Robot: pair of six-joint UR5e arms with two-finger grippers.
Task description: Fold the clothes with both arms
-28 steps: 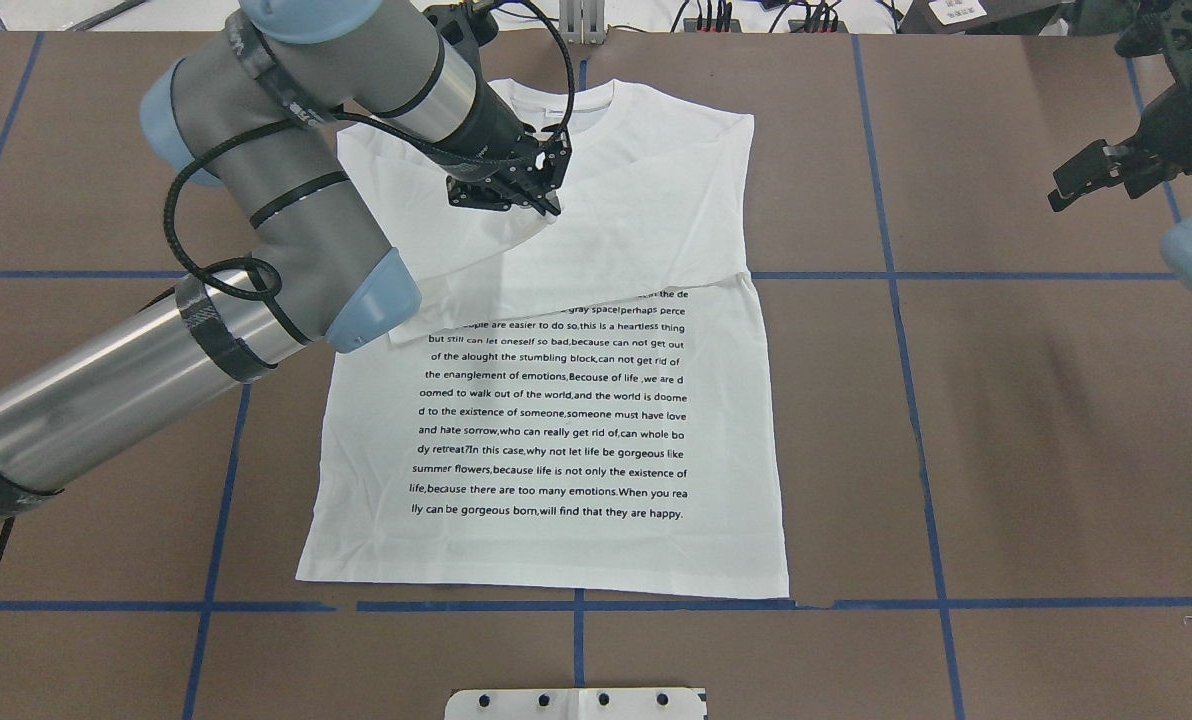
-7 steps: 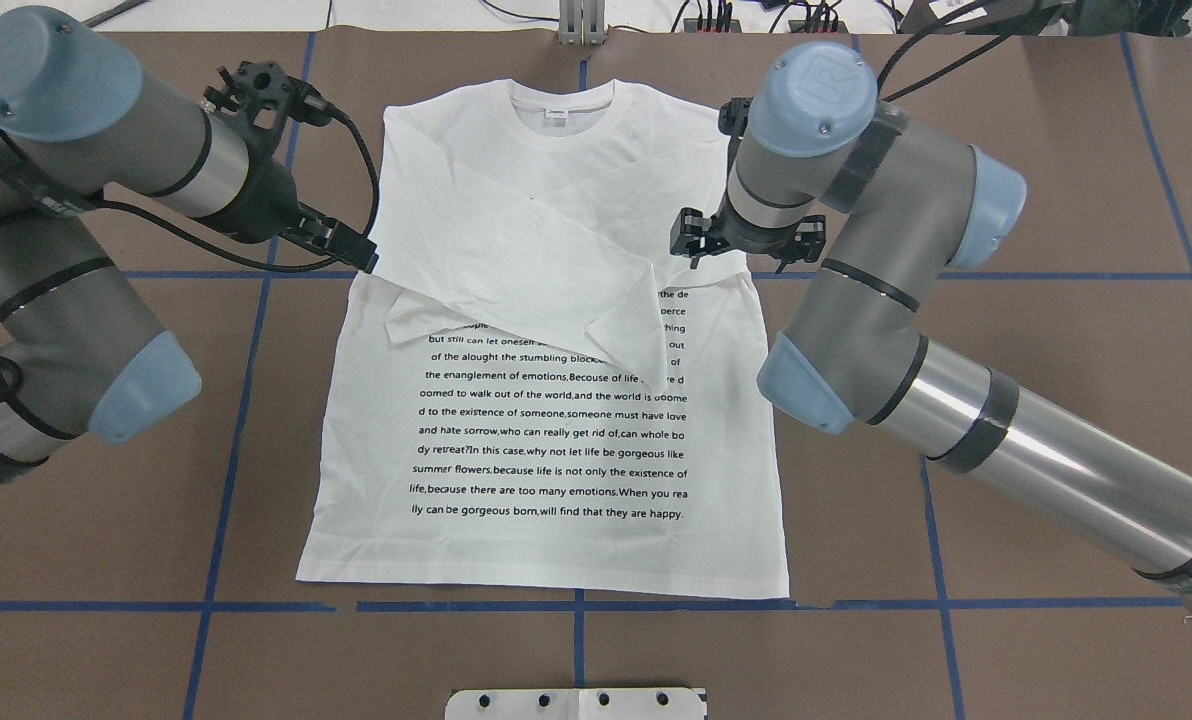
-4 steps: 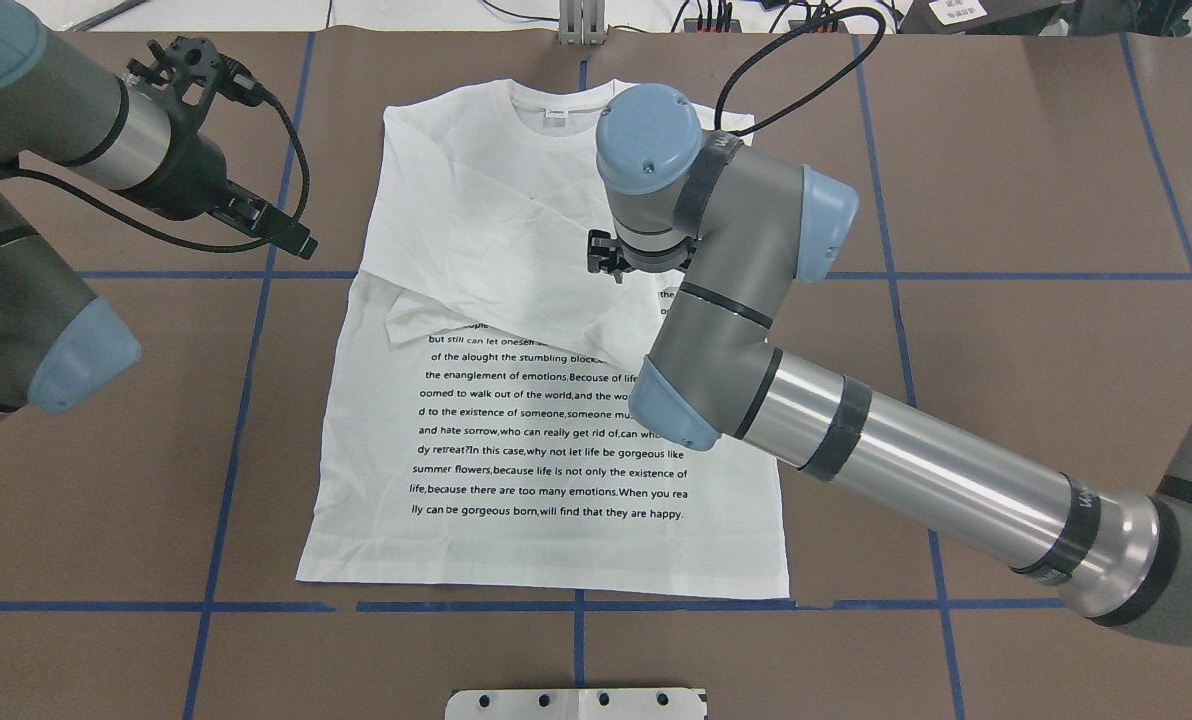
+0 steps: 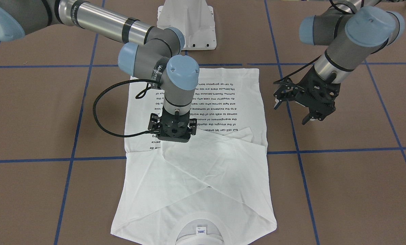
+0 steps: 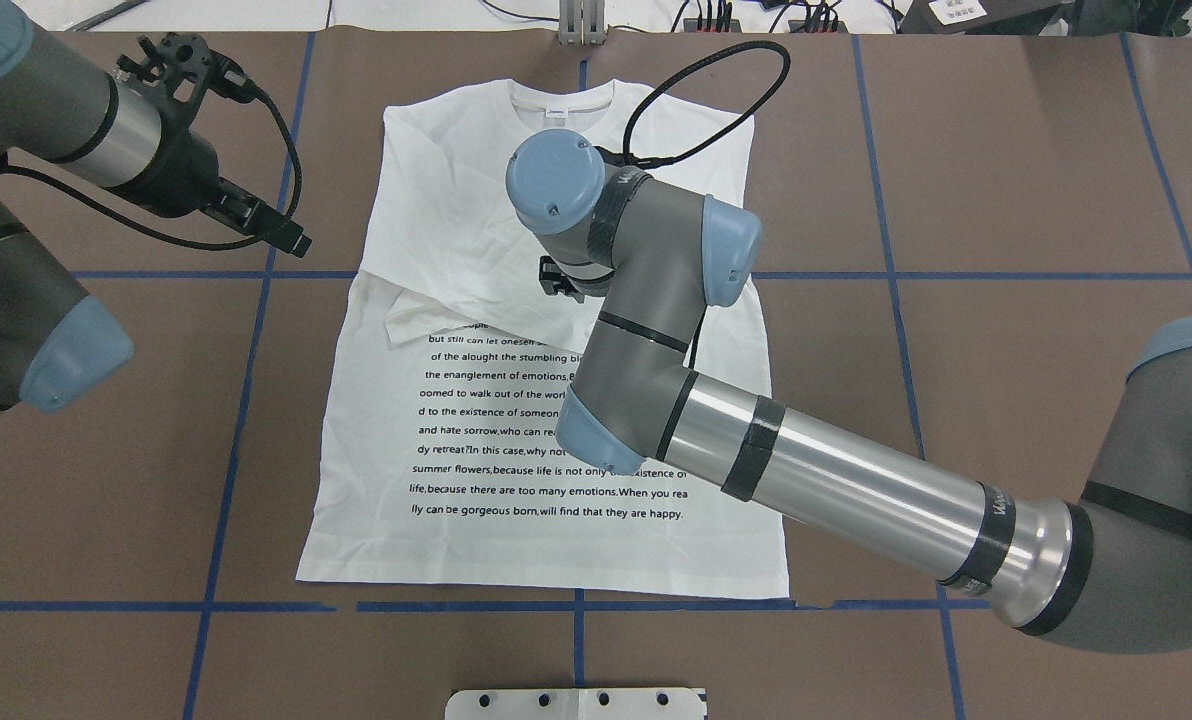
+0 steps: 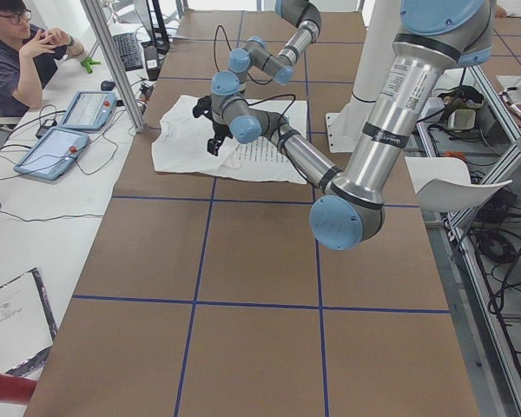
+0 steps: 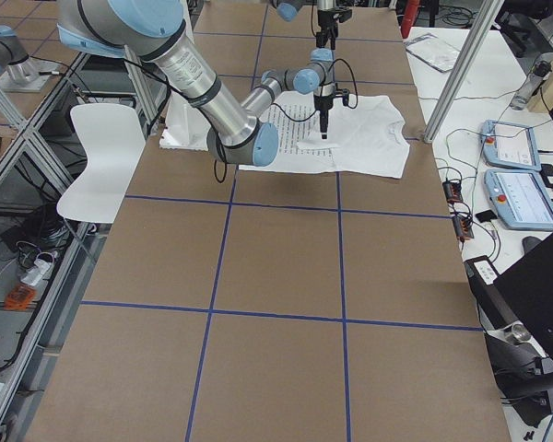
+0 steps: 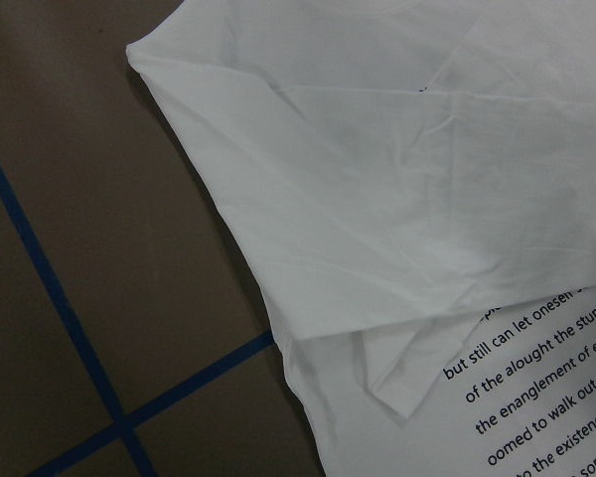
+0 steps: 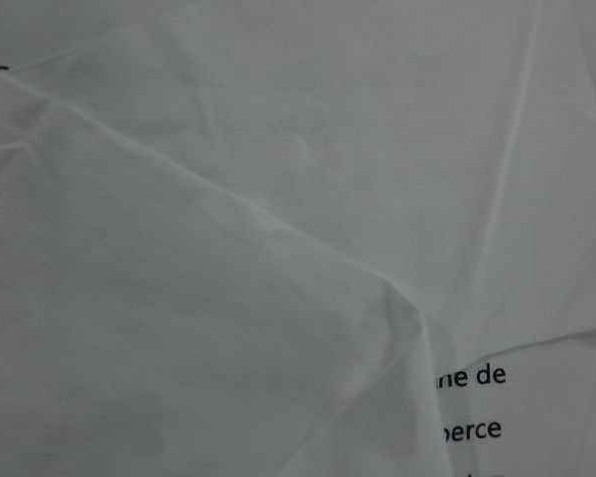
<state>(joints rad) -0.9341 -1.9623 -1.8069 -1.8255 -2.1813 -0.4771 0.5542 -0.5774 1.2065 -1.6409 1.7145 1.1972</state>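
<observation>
jaws are standing spread on the left gripper (image 4: pixel 291 112), centre right, and on the right gripper (image 4: pixel 173 137) mid-frame; the limp, light long-sleeved t-shirt (image 4: pixel 220 170) is likely wanting hem-corner pinches.

Brown table (image 5: pixel 1036 400), ruled into large squares by blue tape lines (image 5: pixel 1056 275). At the centre of the overhead frame we record a white T-shirt (image 5: pixel 456 200) lying flat on it. Its collar (image 5: pixel 563 97) points to the top edge and its black print (image 5: pixel 516 470) faces up in the lower half. The sleeves (image 5: pixel 456 270) are folded across the chest. A white base plate (image 5: pixel 576 703) sits at bottom centre.
</observation>
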